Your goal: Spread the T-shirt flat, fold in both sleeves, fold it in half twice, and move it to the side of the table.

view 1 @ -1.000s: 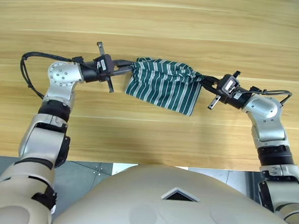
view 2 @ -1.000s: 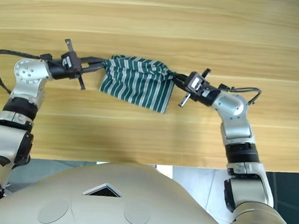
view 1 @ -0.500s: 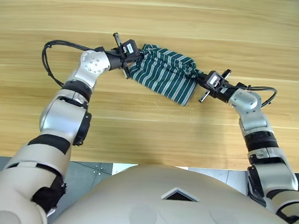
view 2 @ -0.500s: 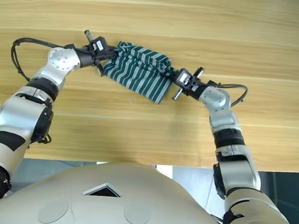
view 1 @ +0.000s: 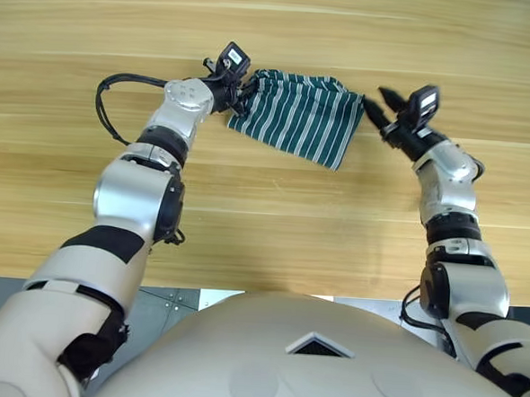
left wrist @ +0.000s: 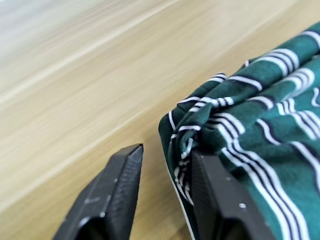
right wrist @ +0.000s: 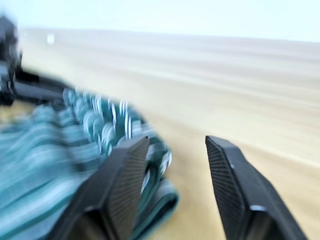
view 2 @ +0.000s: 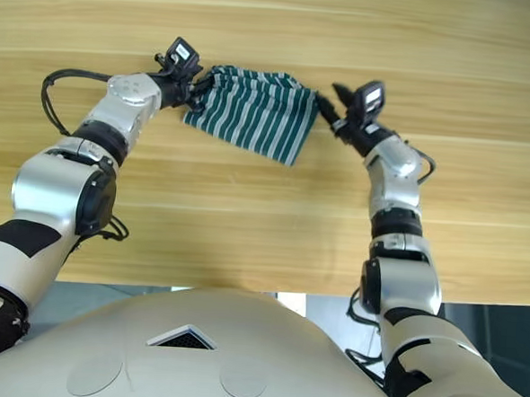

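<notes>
- Pale wood-grain desk [view 1: 263, 225] fills the scene, its grain running from side to side; a strip of grey tiled floor [view 1: 161, 304] shows below its near edge.
- One T-shirt [view 1: 299, 116], dark green with thin white stripes, lies on the desk as a folded, roughly rectangular bundle, directly between the two claws.
- Its long axis runs from one claw to the other. The far edge lies nearly level. The near edge slants, so the corner towards the right claw reaches closest to the robot.
- The stripes run across the short way, slanting from far to near.
- Two claws are over the desk, one at each end of the shirt, each with two dark fingers.
- The left claw [left wrist: 167, 152] has its fingers apart. The shirt's bunched, gathered corner presses against one finger [left wrist: 212, 200] and rises over it, while the other finger [left wrist: 120, 192] stands clear of the cloth over bare wood.
- The right claw [view 1: 380, 99] also has its fingers spread, with nothing between them. The shirt's other far corner lies just beside its tips; whether cloth and tips touch I cannot tell.
</notes>
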### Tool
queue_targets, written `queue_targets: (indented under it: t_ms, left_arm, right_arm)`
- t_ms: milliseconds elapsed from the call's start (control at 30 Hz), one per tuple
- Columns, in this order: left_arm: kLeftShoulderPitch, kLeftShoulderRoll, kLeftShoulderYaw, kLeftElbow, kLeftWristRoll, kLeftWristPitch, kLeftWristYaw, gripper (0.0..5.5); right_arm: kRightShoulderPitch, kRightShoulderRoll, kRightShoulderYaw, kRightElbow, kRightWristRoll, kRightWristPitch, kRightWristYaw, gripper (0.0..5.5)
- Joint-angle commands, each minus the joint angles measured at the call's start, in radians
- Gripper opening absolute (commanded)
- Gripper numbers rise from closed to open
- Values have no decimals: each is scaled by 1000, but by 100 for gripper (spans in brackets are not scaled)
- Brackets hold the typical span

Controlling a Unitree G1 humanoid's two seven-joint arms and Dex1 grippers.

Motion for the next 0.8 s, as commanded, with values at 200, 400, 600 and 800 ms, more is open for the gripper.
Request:
queue_targets:
  t_ms: [200,400,600,800]
  left_arm:
    - [-157,-51,408,11,-337,240,43,221]
    - [-174,-10,481,-44,-385,-39,-157,221]
    - [88,81,158,-141,-120,-614,-647,221]
    - [207,134,108,-176,-125,-801,-752,118]
  right_arm:
    - [-234,60,-227,345,118,50,-158,369]
    - [-204,106,-148,219,-3,-285,-30,482]
    - [-152,151,66,89,-281,-561,-79,533]
    - [-236,145,219,181,-547,-586,-280,482]
